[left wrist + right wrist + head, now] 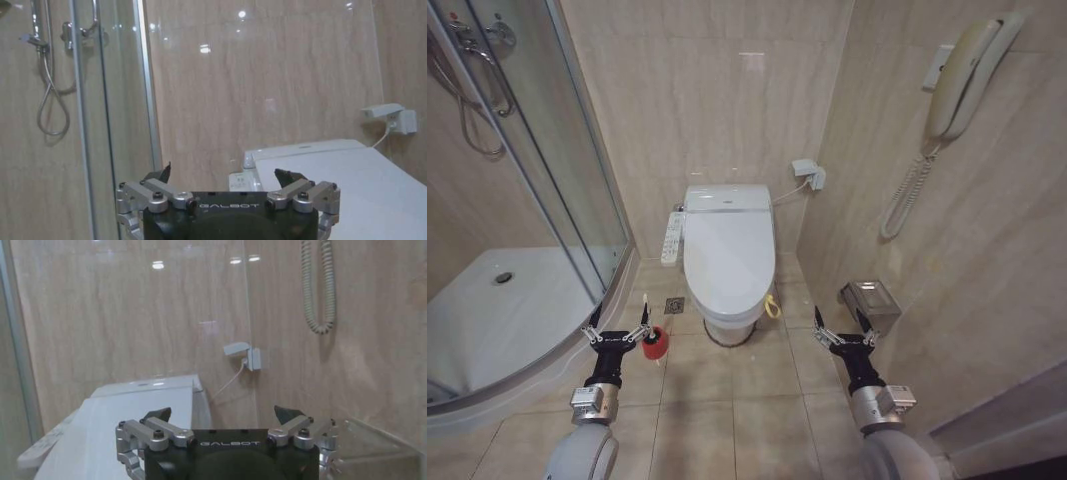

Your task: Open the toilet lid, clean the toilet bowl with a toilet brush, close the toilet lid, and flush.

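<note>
The toilet lid (730, 250) is down, a glossy white oval with a small yellow loop (773, 306) at its front right edge; it also appears as the lid (360, 185) and the lid (127, 425) in the wrist views. The toilet bowl (730, 325) stands on the floor under it. The toilet brush (653, 335) stands in its red cup left of the toilet's base. My left gripper (616, 326) is open, just left of the brush. My right gripper (844, 327) is open, right of the toilet. Both are held low in front of me, with nothing between their fingers.
A white control panel (673, 238) runs along the toilet's left side. A glass shower enclosure with a white tray (517, 310) fills the left. A wall phone (962, 80) and a metal bin (870, 303) are on the right. A floor drain (675, 305) lies by the bowl.
</note>
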Robot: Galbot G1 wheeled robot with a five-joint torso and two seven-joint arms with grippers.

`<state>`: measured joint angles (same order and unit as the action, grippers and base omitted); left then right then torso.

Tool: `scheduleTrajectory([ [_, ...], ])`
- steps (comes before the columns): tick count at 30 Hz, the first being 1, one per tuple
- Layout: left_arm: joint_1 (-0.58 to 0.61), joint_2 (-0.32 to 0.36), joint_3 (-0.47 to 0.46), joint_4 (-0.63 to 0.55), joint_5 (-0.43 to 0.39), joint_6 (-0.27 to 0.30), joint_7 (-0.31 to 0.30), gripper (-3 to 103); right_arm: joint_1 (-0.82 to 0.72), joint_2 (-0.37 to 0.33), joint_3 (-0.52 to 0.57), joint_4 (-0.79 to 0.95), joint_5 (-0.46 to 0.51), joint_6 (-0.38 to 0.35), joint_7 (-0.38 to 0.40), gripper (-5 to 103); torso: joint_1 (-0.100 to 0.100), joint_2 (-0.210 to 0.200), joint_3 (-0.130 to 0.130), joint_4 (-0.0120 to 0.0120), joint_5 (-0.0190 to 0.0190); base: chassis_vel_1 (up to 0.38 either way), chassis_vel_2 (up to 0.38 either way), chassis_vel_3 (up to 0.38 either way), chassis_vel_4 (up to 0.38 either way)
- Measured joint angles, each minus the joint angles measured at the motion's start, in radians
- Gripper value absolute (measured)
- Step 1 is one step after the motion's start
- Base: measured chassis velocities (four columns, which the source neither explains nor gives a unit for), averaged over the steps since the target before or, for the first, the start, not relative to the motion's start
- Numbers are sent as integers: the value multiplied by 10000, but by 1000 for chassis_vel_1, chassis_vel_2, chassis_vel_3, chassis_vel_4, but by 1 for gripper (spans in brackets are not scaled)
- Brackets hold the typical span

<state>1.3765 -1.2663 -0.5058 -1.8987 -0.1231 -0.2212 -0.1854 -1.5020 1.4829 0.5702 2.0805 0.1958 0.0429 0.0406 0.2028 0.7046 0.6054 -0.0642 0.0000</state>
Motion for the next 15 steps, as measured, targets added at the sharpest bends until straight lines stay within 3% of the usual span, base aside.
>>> scheduleTrajectory([
  [11, -6, 0, 0, 0, 0, 0, 0, 100, 119, -38, 146, -139, -133, 167, 447, 100, 14, -5, 6, -2, -3, -193, 190, 186, -190],
  [15, 0, 0, -1, 0, 0, 0, 0, 100, 81, -59, 205, -161, -196, 181, 464, 100, 8, -4, 3, 9, -1, -60, 75, 27, -15],
])
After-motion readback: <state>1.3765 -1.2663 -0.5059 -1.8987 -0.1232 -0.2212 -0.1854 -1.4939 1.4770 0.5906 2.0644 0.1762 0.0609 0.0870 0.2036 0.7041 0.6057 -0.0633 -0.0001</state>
